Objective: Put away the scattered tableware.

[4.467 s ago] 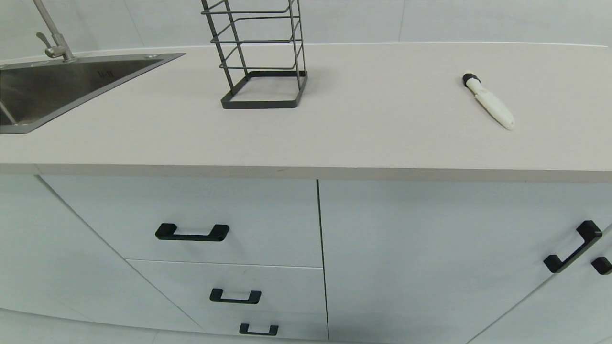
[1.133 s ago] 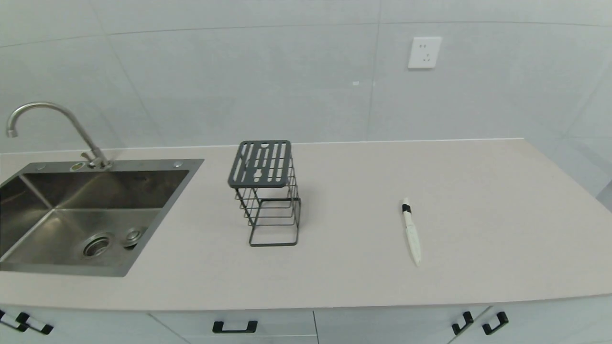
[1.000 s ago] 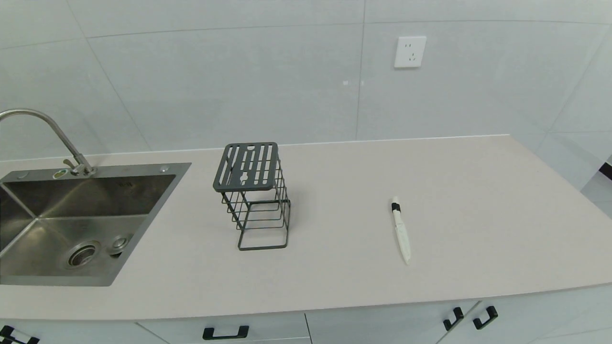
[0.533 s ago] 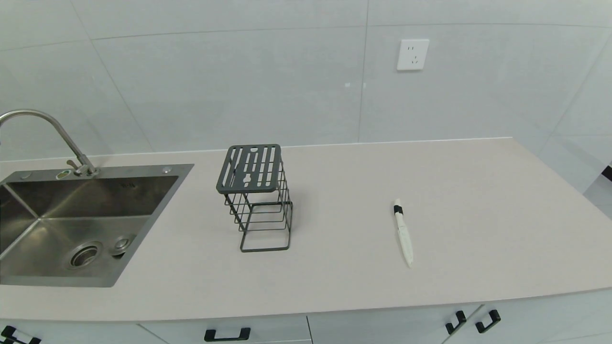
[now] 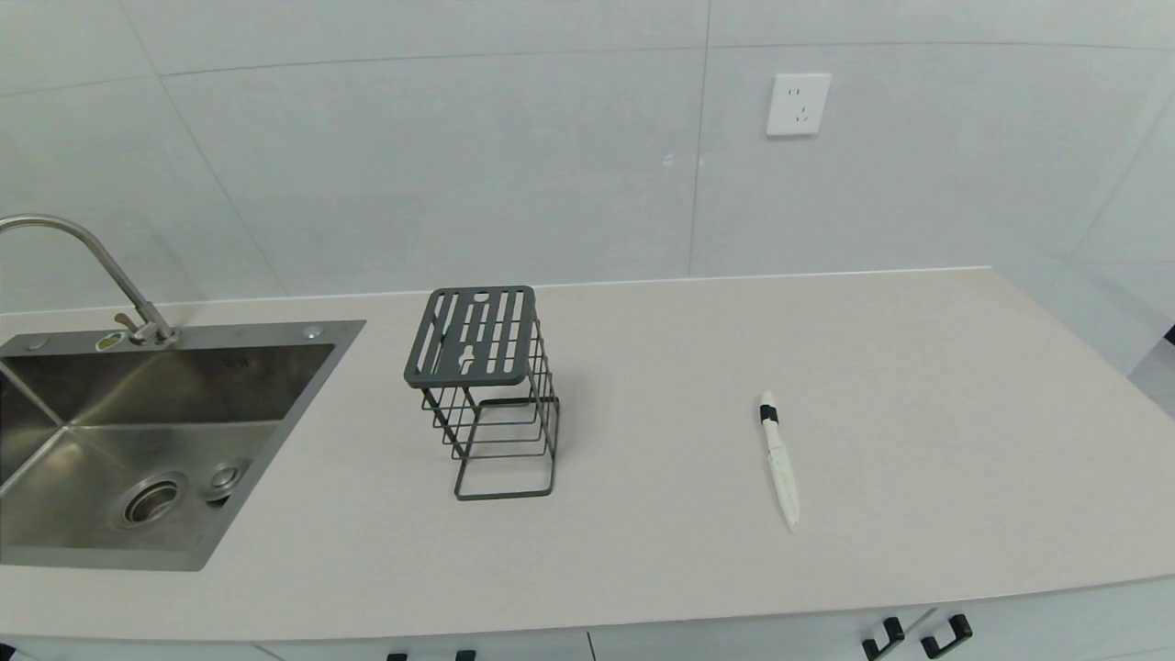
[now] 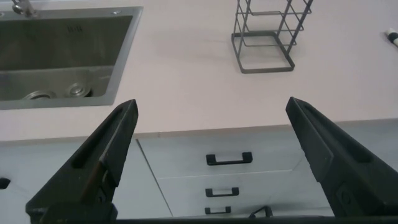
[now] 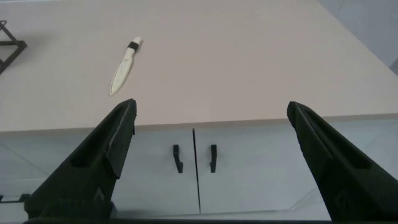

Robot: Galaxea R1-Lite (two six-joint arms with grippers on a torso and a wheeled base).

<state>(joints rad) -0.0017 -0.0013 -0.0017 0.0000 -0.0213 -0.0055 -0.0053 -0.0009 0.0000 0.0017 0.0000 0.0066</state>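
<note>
Spotting knife at three o'clock off rack, lying twelve-to-six, nearer right gripper, spread wide, empty.

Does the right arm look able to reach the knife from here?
Probably yes. The knife lies alone on bare counter, nothing around it, and the right gripper hangs open before the counter edge, on that side.

The table carries a dark wire rack standing upright beside the inset sink. A white knife lies flat, well apart from the rack.
</note>
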